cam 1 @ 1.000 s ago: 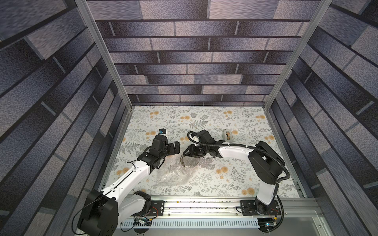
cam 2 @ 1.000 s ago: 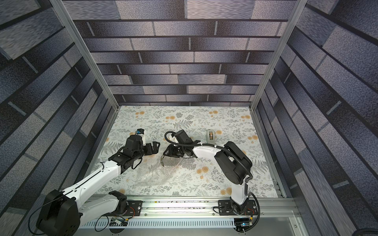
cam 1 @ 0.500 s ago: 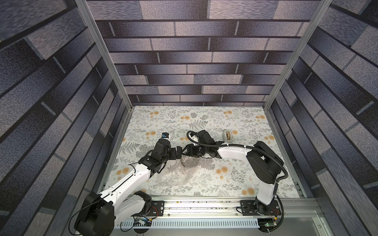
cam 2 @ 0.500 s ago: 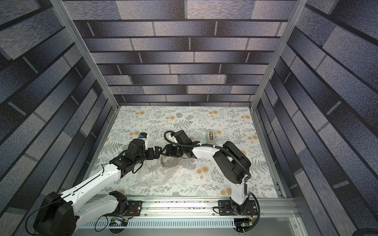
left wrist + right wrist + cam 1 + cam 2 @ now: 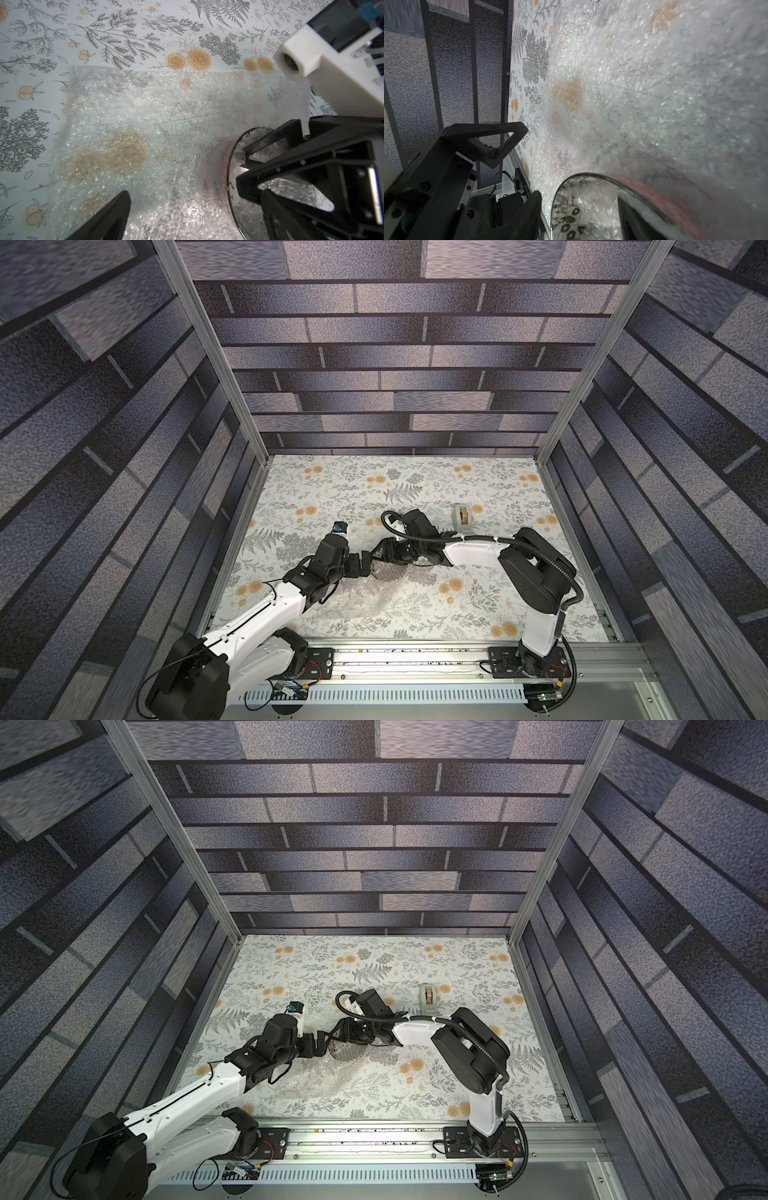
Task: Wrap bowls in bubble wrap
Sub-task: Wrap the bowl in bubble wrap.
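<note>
1. Desk point(image 5: 415, 489): one, with a floral cloth. All the action is around the bowl, mid-desk.
2. Wrap point(image 5: 365, 603): one sheet. It lies mostly flat and spreads out from the bowl on the left arm's side. One edge runs up over the bowl's rim and is stuffed into its mouth.
3. Bowl point(image 5: 387, 573): just the one, sitting at the sheet's edge. It looks tipped up with its mouth toward the right arm, and its outside is already under wrap.
4. Left fingers point(image 5: 112, 212): spread wide and empty, just beside the bowl's mouth, over the loose sheet. I reckon this arm is better placed to fold the next flap, since the slack is on its side.
5. Right fingers point(image 5: 268, 141): partway apart, poked into the bowl's mouth on the stuffed wrap. They're not clamping anything that I can see.
6. Tape dispenser point(image 5: 462, 517): one, well apart from the bowl, on the right arm's side.
</note>
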Tool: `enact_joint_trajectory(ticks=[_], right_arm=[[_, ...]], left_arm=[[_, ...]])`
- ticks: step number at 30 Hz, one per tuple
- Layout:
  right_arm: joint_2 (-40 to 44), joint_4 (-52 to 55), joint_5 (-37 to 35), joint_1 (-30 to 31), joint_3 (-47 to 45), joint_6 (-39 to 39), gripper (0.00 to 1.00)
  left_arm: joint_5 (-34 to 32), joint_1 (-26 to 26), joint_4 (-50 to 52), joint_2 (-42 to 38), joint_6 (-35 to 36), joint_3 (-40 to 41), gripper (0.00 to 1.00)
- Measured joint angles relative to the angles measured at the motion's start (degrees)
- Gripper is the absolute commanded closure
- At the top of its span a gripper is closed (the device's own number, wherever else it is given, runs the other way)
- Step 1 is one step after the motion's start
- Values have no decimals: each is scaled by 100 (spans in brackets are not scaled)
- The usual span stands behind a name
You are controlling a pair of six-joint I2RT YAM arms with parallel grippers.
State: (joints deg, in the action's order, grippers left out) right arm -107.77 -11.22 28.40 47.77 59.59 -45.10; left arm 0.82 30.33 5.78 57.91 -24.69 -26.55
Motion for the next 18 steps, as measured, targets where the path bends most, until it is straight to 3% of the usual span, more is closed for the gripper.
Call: enact_joint_trajectory(ticks=[13,18], right_arm=[[0,-221,2,0,-4,-280,39],[-2,-249,15,0,-4,-363,39]], left_arm=[[37,363,-24,-1088,-282,695,0],[26,494,-92,-1016,-284,710,0]])
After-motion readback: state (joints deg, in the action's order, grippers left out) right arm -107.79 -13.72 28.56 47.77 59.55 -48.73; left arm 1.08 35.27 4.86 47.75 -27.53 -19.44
